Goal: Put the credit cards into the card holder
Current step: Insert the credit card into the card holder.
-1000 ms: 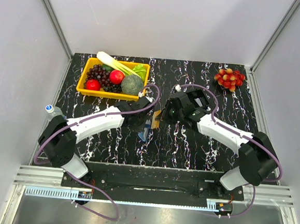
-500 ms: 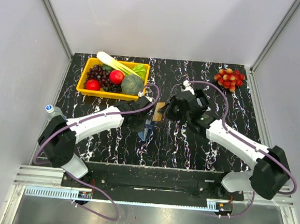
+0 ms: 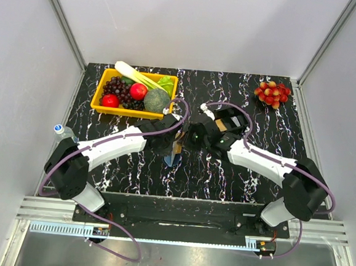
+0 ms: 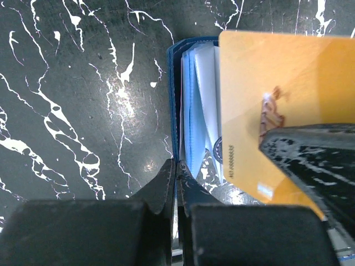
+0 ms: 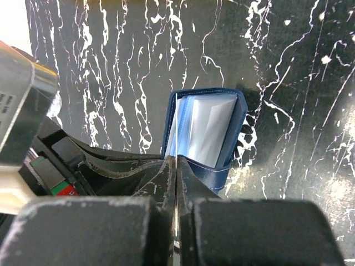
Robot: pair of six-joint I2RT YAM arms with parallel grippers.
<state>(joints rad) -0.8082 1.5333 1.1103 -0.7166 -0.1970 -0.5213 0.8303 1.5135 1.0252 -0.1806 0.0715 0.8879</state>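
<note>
The card holder (image 4: 191,83) is a dark-blue case standing open on the black marbled table, showing light-blue and pale leaves inside. My left gripper (image 4: 176,166) is shut on its left wall. The tan-orange credit card (image 4: 277,83) hovers over the holder's right side, pinched by my right gripper's fingers (image 4: 310,160). In the right wrist view my right gripper (image 5: 176,160) is shut on this card (image 5: 176,130), seen edge-on as a thin pale line at the left wall of the card holder (image 5: 208,124). From above, both grippers meet at the holder (image 3: 171,160) and the card (image 3: 178,148).
A yellow basket (image 3: 100,106) with fruit and vegetables stands at the back left. A bunch of red grapes (image 3: 272,93) lies at the back right. A small bottle (image 3: 61,130) sits at the table's left edge. Grey walls enclose the table.
My right gripper, which had drawn back to the right with the orange card half a second ago, has moved left and down onto the card holder. The left arm holds still.
</note>
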